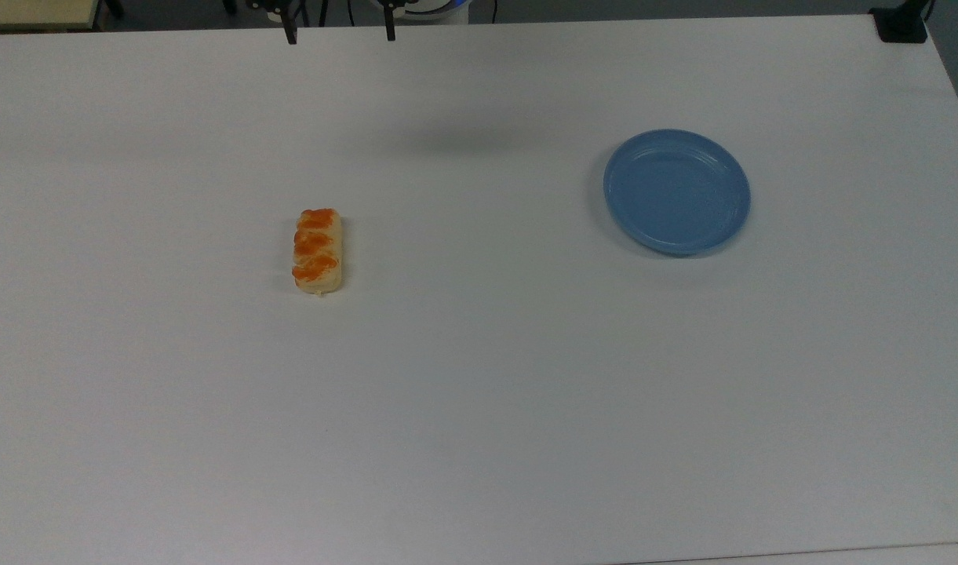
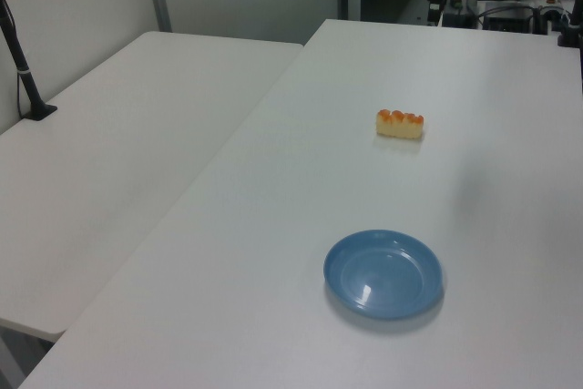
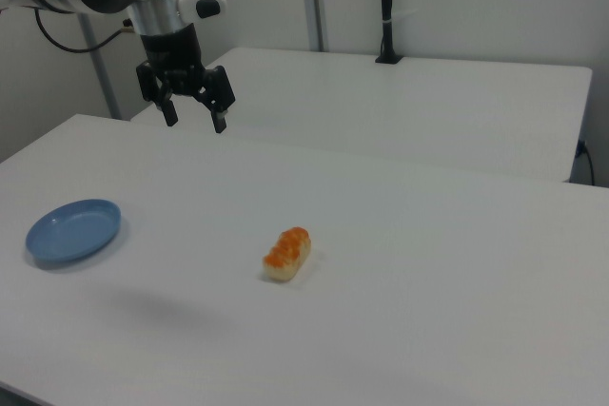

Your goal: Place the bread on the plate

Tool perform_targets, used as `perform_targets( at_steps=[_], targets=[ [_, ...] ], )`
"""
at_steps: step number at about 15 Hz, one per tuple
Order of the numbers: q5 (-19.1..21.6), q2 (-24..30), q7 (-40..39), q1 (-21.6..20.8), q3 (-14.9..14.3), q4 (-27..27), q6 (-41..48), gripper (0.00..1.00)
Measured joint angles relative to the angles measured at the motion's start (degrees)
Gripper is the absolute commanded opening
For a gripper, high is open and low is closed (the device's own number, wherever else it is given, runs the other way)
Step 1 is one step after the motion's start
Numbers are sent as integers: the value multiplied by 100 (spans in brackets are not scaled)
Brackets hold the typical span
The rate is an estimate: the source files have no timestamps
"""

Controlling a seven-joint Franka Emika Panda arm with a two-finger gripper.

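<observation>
In the right view, the bread lies nearest, flat on the white counter, well apart from the plate at the right view's left. Farther back and high above the counter hangs the tool, its two fingers spread wide and holding nothing.

The main risk, as a judgement, lies in the grasp. The loaf is narrow and rounded on top, with three glazed bumps. If the fingers close along its length instead of across its short width, they may fail to span it, or push it away across the smooth counter. Coming down off-centre could tip one end up, and the bread might then swing or drop on the way to the plate. The plate is shallow and looks light, so a release near its rim could let the loaf roll off or nudge the plate aside.

In the top view the bread has its long axis running nearly straight from the picture's bottom to its top, leaning slightly to the right at the far end. The plate sits far to the top view's right and a little farther back. In the left view the same loaf lies crosswise, its long side facing the camera, beyond the plate.
</observation>
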State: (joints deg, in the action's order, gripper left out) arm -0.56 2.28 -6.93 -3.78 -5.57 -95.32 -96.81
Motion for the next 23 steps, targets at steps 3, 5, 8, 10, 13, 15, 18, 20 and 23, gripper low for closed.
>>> perform_targets(
  at_steps=[3, 5, 8, 10, 13, 15, 18, 20, 23],
  targets=[
    [0, -15, 1, 1, -28, 0, -5, 100],
    [0, -26, 1, 2, -57, 0, -74, 100],
    [0, -27, 1, 7, -71, 0, -108, 100],
    [0, -27, 1, 13, -72, 0, -108, 100],
    [-16, -27, 2, 23, -72, 0, -108, 100],
    [-31, -35, 2, 31, -72, -6, -109, 100],
    [-39, -101, 2, 64, -76, -32, -108, 100],
    [-40, -197, 2, 91, -85, -47, -109, 100],
    [-40, -353, 2, 191, -87, -74, -244, 100]
  ],
)
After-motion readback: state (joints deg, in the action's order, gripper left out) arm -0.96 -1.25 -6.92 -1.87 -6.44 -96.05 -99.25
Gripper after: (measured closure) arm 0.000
